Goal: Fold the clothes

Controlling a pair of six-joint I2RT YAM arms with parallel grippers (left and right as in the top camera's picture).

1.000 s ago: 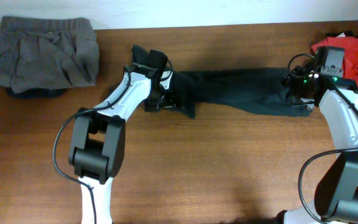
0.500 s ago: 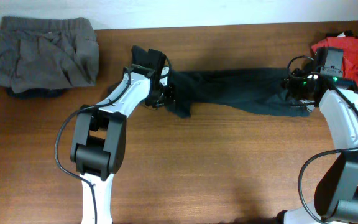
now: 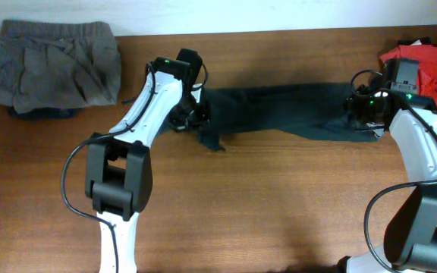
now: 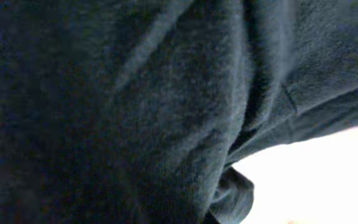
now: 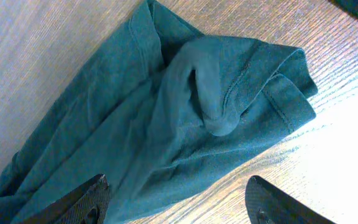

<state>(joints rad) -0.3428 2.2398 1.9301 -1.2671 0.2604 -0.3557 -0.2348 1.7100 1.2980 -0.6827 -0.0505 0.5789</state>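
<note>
Left claw (image 3: 190, 115) pinches black T-shirt (image 3: 279, 106); right claw (image 5: 178, 190) gapes.

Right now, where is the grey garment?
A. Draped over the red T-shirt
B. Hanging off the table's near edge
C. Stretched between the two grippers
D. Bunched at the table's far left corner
D: the grey garment lies bunched at the far left corner of the table, apart from the black T-shirt stretched out across the far side.
</note>
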